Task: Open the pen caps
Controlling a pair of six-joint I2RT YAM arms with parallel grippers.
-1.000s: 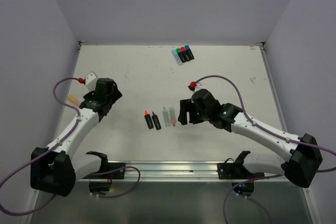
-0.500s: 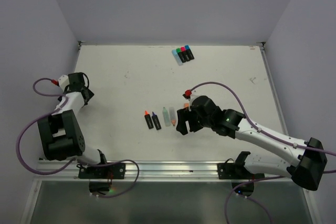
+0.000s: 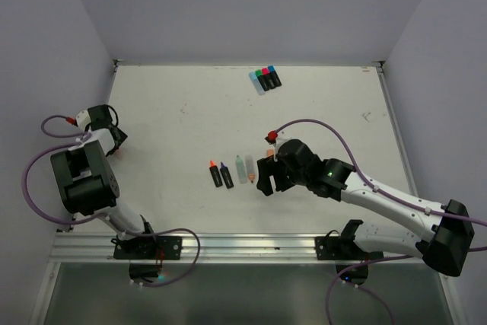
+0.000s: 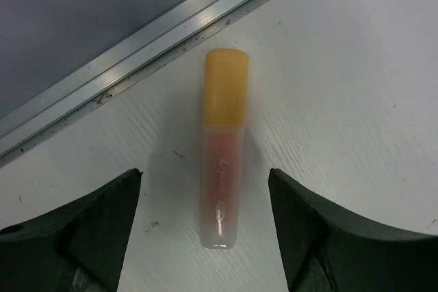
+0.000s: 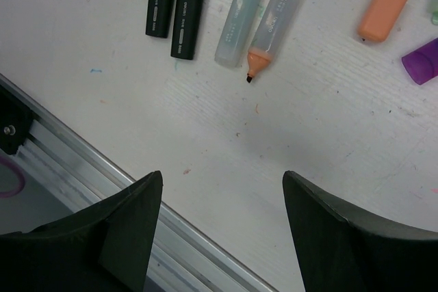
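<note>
A pale pink pen (image 4: 220, 193) with a yellow-orange cap (image 4: 226, 87) lies on the table beside the left rail. My left gripper (image 4: 204, 174) is open, with one finger on each side of the pen body, not touching it. In the top view my left gripper (image 3: 110, 141) is at the table's left edge and hides that pen. My right gripper (image 5: 222, 177) is open and empty above bare table. Beyond it lie two black pens (image 5: 175, 6) and two pale pens (image 5: 259, 15), all uncapped. A loose orange cap (image 5: 383, 13) and a loose purple cap (image 5: 421, 59) lie to their right.
Several capped pens (image 3: 265, 79) lie side by side at the back of the table. The uncapped pens (image 3: 232, 172) lie at the centre, just left of my right gripper (image 3: 266, 176). A metal rail (image 5: 82, 169) runs along the near edge, and another (image 4: 157, 39) along the left edge.
My left arm has folded back and swung to the table's left edge, over the yellow-capped pen. My right gripper has moved slightly nearer.
</note>
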